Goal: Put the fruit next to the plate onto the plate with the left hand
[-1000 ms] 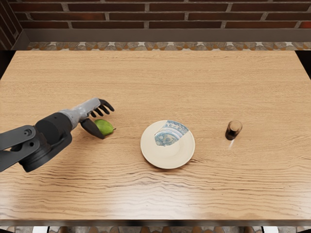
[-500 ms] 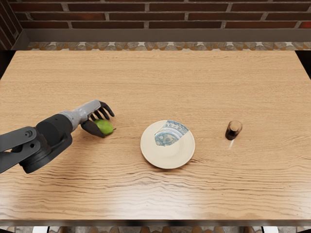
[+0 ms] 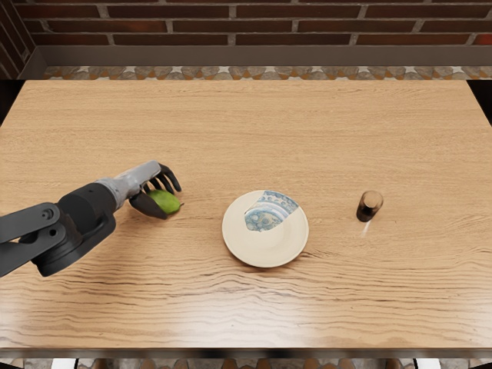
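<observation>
Fruit (image 3: 168, 202), left of plate (image 3: 261, 247): side away from plate hidden under curled fingers (image 3: 166, 181) and thumb of left hand (image 3: 154, 190); only green end facing plate shows. Left arm (image 3: 46, 231), further left of plate: cut off by picture's left edge. Desk (image 3: 307, 131): near corners cut off left and right of plate. Plate's blue pattern: too small to read. Dark cup (image 3: 369, 205), right of plate: contents not discernible.

The wooden counter (image 3: 246, 307) fills most of the frame, its grain running left to right. A small dark glass (image 3: 369, 205) stands upright right of centre. A brick wall (image 3: 254, 19) spans the top edge, above a grey ledge (image 3: 254, 55) and a pebble strip (image 3: 254, 73).
</observation>
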Robot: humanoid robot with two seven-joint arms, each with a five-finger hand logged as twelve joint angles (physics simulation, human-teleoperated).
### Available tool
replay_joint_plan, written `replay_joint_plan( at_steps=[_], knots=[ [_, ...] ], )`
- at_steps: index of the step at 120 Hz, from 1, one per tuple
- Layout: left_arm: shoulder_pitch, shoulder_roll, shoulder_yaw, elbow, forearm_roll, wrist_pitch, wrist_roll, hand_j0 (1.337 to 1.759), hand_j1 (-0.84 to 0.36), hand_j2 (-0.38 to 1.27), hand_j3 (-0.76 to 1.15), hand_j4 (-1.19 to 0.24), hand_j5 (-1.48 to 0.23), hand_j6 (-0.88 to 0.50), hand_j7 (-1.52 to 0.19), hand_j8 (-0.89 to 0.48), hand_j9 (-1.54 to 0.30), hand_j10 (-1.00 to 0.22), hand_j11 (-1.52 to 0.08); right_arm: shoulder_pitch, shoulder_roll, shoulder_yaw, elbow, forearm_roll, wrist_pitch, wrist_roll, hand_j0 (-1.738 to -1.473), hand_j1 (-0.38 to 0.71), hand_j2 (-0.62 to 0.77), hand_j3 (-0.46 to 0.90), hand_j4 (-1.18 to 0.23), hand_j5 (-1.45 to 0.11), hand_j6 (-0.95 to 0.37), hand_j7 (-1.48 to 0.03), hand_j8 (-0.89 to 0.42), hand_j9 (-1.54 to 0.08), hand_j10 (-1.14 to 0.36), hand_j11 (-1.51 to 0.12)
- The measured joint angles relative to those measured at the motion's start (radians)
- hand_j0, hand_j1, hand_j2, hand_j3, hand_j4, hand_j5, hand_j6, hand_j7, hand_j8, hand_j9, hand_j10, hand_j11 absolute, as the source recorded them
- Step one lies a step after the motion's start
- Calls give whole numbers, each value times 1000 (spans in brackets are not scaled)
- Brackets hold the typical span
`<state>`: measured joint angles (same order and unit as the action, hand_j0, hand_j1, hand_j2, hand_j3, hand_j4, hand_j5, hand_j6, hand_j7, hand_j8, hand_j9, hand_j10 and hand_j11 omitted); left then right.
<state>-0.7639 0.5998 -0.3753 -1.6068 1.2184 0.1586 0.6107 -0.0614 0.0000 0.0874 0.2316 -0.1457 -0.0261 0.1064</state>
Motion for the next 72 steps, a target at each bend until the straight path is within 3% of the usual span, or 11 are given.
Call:
replay_joint_plan(
  at_steps=[38,72],
  knots=[
    [-22,5,-35,7,-98,-30,0,1654,-284,259,0,-607,-813,-501,-813,-450,-815,-591,-818,0,0,0,0,0,0,0,-1658,-331,-3,0,-15,-20,-15,-20,-15,-20,-15,-20],
    [-33,10,-319,73,-408,-453,0,1657,-300,338,0,-610,-824,-522,-818,-470,-809,-607,-811,0,0,0,0,0,0,0,-1658,-331,-3,0,-15,-20,-15,-20,-15,-20,-15,-20]
  ],
)
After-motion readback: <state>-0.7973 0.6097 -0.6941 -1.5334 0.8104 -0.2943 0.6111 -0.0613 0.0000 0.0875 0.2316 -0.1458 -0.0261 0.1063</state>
